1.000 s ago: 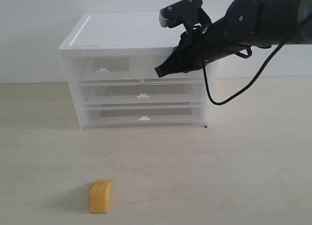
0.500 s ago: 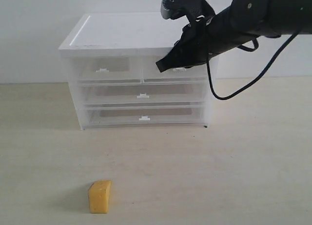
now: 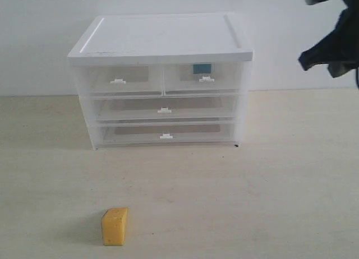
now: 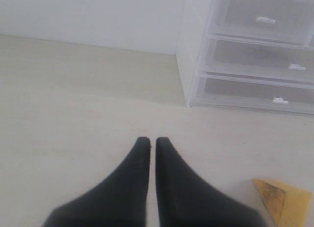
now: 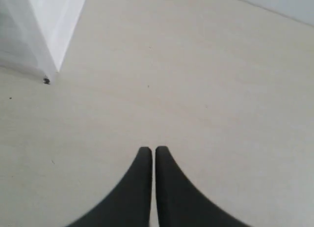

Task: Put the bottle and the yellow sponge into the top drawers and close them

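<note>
A cabinet (image 3: pixel 162 37) with a flat white top and translucent walls stands on a pale wood-grained table (image 3: pixel 263 197), close to a plain white wall (image 3: pixel 33 40). Its lower part holds two full-width drawers, the middle drawer (image 3: pixel 123 109) above the bottom drawer (image 3: pixel 123 134), both pushed in, each with a small white handle (image 3: pixel 164 110) at its centre. A tiny dark speck (image 5: pixel 46 80) lies beside the cabinet's corner.

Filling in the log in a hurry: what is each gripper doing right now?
Left gripper: closed, holding nothing; the yellow sponge lies apart from it.
Right gripper: closed, holding nothing.
</note>
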`<state>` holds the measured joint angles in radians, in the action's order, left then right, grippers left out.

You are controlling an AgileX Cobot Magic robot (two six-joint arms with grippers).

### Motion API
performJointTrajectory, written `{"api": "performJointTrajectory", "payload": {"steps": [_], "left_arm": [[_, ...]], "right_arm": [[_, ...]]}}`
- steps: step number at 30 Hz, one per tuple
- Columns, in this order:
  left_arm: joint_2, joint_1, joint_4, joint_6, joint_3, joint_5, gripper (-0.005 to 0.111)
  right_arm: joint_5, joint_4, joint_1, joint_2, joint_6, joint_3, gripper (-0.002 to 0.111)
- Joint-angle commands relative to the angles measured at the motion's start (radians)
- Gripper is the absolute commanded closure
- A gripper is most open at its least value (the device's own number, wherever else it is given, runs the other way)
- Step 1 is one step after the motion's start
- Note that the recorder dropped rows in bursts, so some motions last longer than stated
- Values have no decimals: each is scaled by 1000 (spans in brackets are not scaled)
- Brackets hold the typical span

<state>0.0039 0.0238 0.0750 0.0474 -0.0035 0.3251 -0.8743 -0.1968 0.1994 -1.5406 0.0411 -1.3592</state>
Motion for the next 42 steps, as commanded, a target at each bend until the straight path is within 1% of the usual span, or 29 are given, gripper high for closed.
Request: {"api": "performJointTrajectory", "payload": {"steps": [1, 5, 6, 11, 15, 19, 24, 30, 35, 39, 42], "left_arm": [[-4, -3, 12, 4, 4, -10, 103], [-4, -3, 12, 4, 4, -10, 103], [-4, -3, 12, 4, 4, -10, 103], [-4, -3, 12, 4, 4, -10, 103], [-4, -3, 12, 4, 4, -10, 103], [-4, -3, 12, 4, 4, -10, 103], [-4, -3, 12, 4, 4, -10, 103], [-4, -3, 12, 4, 4, -10, 103], [-4, -3, 12, 4, 4, -10, 103], [-4, -3, 12, 4, 4, -10, 103], [-4, -3, 12, 4, 4, -10, 103]], "right_arm": [[116, 61, -124, 142, -29, 160, 108], [251, 64, -144, 282, -41, 312, 108], [299, 85, -144, 333, -48, 373, 108], [452, 166, -144, 520, -60, 563, 108], [510, 189, -144, 644, -70, 664, 108], [480, 189, -144, 754, -74, 708, 108], [433, 189, -144, 850, -74, 711, 108], [462, 184, -144, 892, -57, 711, 108], [477, 184, -144, 890, 30, 722, 108], [527, 186, -127, 892, 50, 769, 108], [574, 186, -120, 944, 48, 830, 108]]}}
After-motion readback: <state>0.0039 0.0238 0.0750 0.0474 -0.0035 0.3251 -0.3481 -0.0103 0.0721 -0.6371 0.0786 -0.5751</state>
